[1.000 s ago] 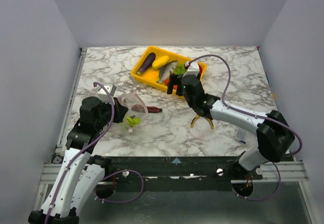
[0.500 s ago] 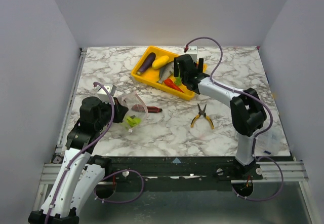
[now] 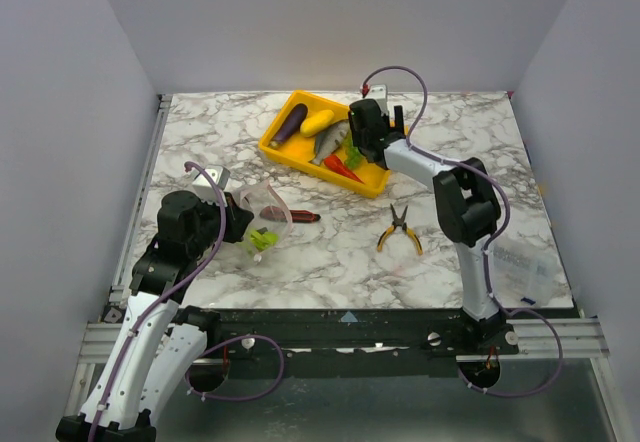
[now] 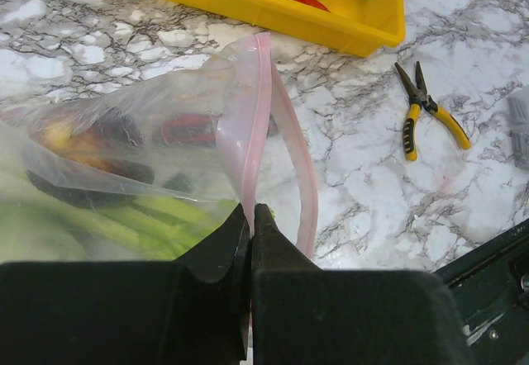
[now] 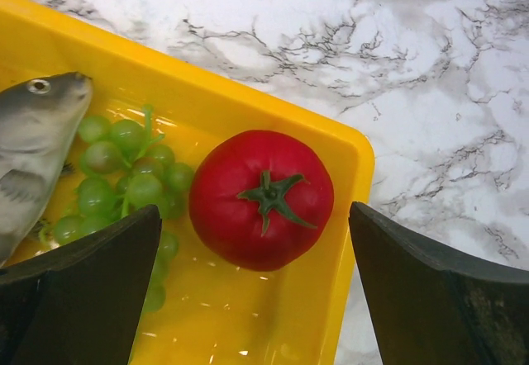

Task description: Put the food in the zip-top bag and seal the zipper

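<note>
The clear zip-top bag [image 3: 264,216] lies at the left with green food and a dark food inside [image 4: 99,183]. My left gripper [image 3: 240,218] is shut on its pink zipper strip [image 4: 261,101], and the mouth stands open. My right gripper [image 3: 371,140] is open above the right end of the yellow tray [image 3: 285,154]. In the right wrist view its fingers [image 5: 99,274] flank a red tomato [image 5: 261,198], without touching it. Green grapes [image 5: 132,171] and a grey fish [image 5: 33,134] lie beside the tomato. The eggplant [image 3: 289,124], squash [image 3: 317,121] and red chili [image 3: 342,167] are in the tray.
Yellow-handled pliers [image 3: 400,228] lie on the marble right of centre. A red-and-black pocket knife [image 3: 302,216] lies next to the bag. A flat clear pouch [image 3: 520,262] lies at the front right. Walls close in the table on three sides.
My right arm has swung from mid-table near the pliers back to the right end of the tray. The left arm and the bag have not moved.
</note>
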### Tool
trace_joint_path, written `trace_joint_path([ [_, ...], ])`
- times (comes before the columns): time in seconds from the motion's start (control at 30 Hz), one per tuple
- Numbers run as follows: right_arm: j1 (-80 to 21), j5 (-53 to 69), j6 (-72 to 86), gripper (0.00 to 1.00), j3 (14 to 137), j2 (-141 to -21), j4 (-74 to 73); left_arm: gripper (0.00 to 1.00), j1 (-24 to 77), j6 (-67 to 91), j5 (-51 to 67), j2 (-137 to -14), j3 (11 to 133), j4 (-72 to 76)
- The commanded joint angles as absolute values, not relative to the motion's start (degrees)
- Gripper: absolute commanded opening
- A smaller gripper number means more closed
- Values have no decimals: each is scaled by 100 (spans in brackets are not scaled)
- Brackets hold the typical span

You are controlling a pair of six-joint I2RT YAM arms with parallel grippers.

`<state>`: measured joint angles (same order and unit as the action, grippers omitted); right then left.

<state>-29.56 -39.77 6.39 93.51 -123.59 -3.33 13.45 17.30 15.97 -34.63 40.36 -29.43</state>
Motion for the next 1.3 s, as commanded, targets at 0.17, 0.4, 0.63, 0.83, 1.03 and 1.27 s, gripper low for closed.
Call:
trace_joint_path([
  [0.17, -2815, -3946, 293, 97, 9794, -12971, -545, 0, 1310, 1694, 1762, -3516, 4053, -2837],
  [0.4, -2795, -3849, 247, 91, 9892, -13216, -589, 0, 1310, 1687, 1723, -3499, 4052, -2843],
  [0.63, -2769, -3858, 178, 73, 9990, -13350, -639, 0, 1310, 1687, 1722, -3514, 4044, -2848],
  [0.83, -2767, -3783, 229, 41, 9870, -12919, -668, 0, 1310, 1690, 1707, -3522, 4043, -2847],
  [1.03, -2785, -3312, 640, 17, 9329, -12002, -827, 0, 1310, 1696, 1752, -3540, 4043, -2824],
  [1.27, -2804, -593, 1765, 9, 7877, -10478, -517, 0, 1310, 1679, 1739, -3592, 4062, -2833],
])
